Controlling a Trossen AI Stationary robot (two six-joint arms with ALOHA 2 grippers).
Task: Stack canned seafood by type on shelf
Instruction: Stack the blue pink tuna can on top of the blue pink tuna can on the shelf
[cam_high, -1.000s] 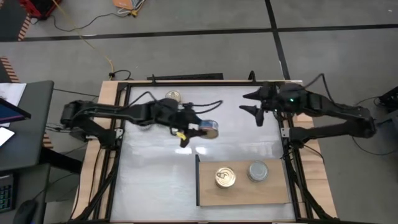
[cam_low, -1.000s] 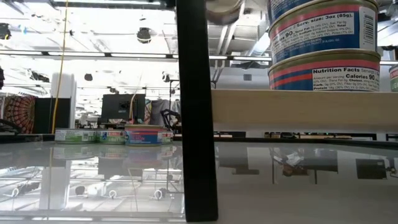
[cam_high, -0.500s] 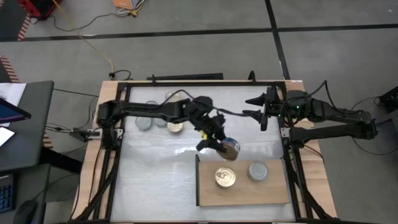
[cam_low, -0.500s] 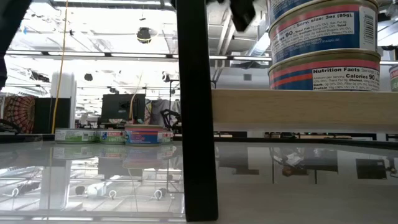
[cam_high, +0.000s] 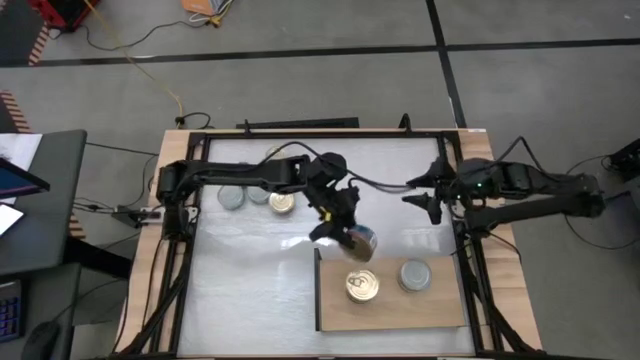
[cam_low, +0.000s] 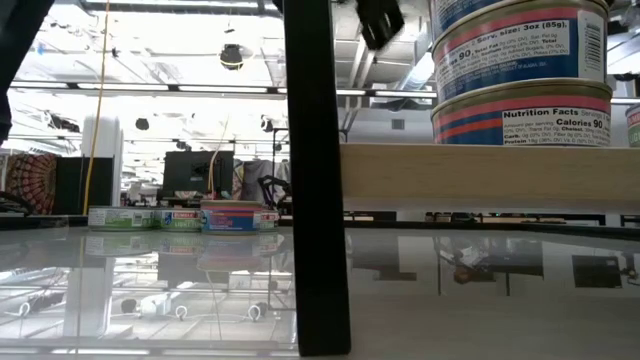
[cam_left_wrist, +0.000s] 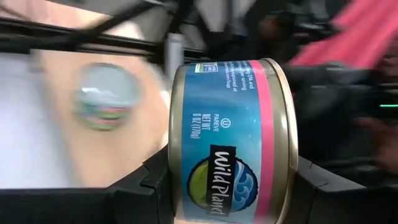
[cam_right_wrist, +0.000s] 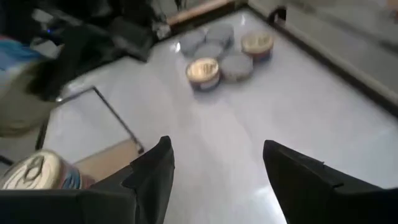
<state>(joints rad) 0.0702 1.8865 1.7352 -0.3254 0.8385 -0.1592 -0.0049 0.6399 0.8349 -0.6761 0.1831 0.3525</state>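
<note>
- Now, in the high view, the left gripper (cam_high: 343, 232) has travelled from the upper middle of the desk (cam_high: 250, 290) down to the upper left corner of the shelf (cam_high: 440, 310). It is clamped on one can (cam_high: 362, 241), which hangs just above the gold-lidded stack (cam_high: 362, 285).
  - By my judgement the placing is about to happen, but the can is not yet released.
  - The shelf holds two piles: that gold one and a silver-lidded one (cam_high: 415, 274).
  - Three loose cans (cam_high: 258, 197) show at upper left, and the arm may hide more.
  - The right gripper (cam_high: 428, 196) has drifted lower toward the right rail. Its jaws are spread and hold nothing.
- In the low view, one stack stands at upper right on the shelf, with three tiers visible and the top one cropped. About three loose tins sit at far left. Neither gripper can be read clearly here.
- In the left wrist view, the carried can fills the centre, blue and pink, pinched flat-side between both fingers (cam_left_wrist: 149, 186). One blurred silver-lidded can lies at upper left on the shelf.
- In the right wrist view, the empty fingers stand parted at the bottom. Roughly six loose cans cluster at upper centre, two gold-lidded and four silver, though blur makes this uncertain. One gold lid sits at lower left.
</note>
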